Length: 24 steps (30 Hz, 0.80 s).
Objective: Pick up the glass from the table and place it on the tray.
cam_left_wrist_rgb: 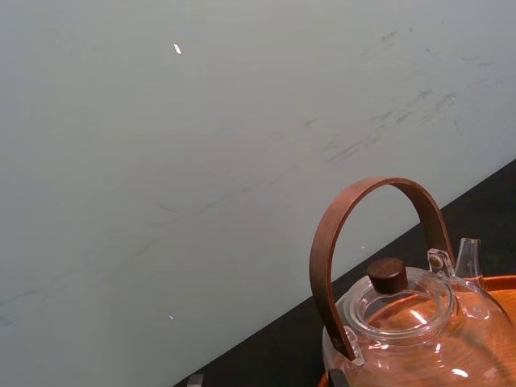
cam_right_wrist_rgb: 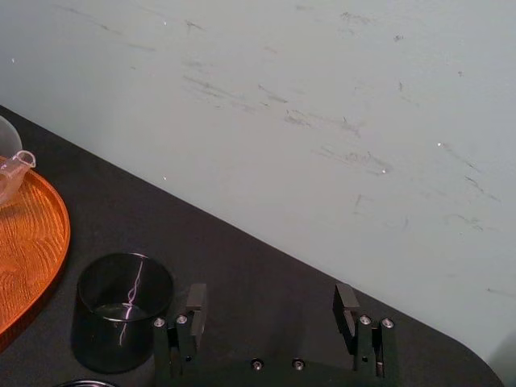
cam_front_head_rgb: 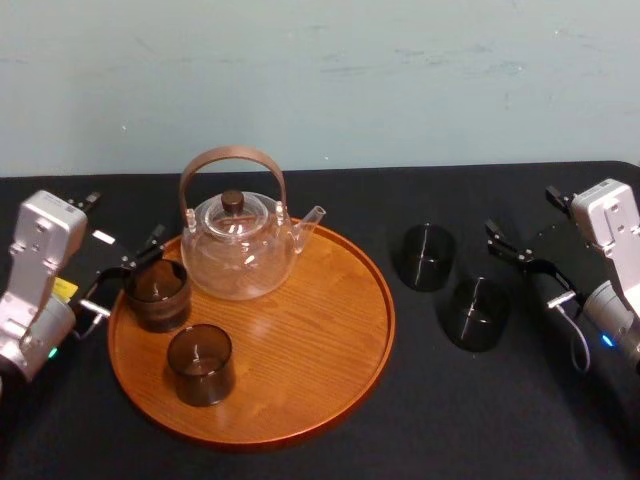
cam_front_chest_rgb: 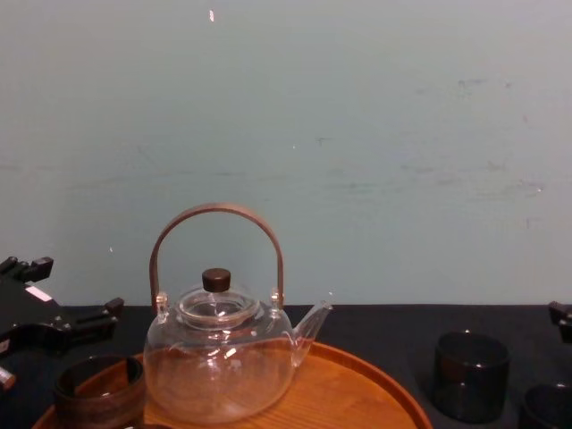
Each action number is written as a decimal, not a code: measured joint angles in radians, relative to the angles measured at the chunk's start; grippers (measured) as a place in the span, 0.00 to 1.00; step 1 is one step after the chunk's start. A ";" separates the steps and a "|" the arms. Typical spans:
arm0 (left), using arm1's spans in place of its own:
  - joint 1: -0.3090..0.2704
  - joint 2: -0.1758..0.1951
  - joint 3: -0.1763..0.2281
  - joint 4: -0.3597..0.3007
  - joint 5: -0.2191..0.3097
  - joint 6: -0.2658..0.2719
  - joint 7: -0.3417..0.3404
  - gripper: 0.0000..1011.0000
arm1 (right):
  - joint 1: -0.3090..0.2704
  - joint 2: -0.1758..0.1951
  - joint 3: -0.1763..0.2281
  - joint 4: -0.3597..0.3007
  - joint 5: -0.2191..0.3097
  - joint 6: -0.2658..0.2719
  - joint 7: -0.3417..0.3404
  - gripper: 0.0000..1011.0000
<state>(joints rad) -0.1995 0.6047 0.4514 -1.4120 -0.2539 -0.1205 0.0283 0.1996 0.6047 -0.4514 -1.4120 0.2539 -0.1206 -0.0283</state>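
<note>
Nearest sits a short, dark smoky brown glass front tumbler on the near part of the large round orange-brown wooden tray. A matching rear tumbler stands farther back at the tray's left edge, beside the clear glass teapot with its arched brown handle. The left end effector hangs at the rear tumbler's left side, fingers apart and not clamped on it.

Two more dark tumblers stand on the black tabletop right of the tray: a far tabletop tumbler and a near tabletop tumbler. The right end effector hangs just right of them, fingers spread and empty.

Each tumbler looks light, rigid, smooth and breakable. I judge a gentle squeeze across the straight wall at mid-height safest, since a rim pinch could slip or chip.
</note>
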 joint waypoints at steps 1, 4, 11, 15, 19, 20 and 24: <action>0.000 0.000 0.000 0.000 0.000 0.000 0.000 0.99 | 0.000 0.000 0.000 0.000 0.000 0.000 0.000 0.99; 0.000 0.000 0.000 0.000 0.000 0.000 0.000 0.99 | 0.000 0.000 0.000 0.000 0.000 0.000 0.000 0.99; 0.000 0.000 0.000 0.000 0.000 0.000 0.000 0.99 | 0.000 0.000 0.000 0.000 0.000 0.000 0.000 0.99; 0.000 0.000 0.000 0.000 0.000 0.000 0.000 0.99 | 0.000 0.000 0.000 0.000 0.000 0.000 0.000 0.99; 0.000 0.000 0.000 0.000 0.000 0.000 0.000 0.99 | 0.000 0.000 0.000 0.000 0.000 0.000 0.000 0.99; 0.000 0.000 0.000 0.000 0.000 0.000 0.000 0.99 | 0.000 0.000 0.000 0.000 0.000 0.000 0.000 0.99; 0.000 0.000 0.000 0.000 0.000 0.000 0.000 0.99 | 0.000 0.000 0.000 0.000 0.000 0.000 0.000 0.99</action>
<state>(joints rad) -0.1995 0.6047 0.4514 -1.4120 -0.2539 -0.1205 0.0283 0.1995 0.6047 -0.4514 -1.4119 0.2539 -0.1205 -0.0283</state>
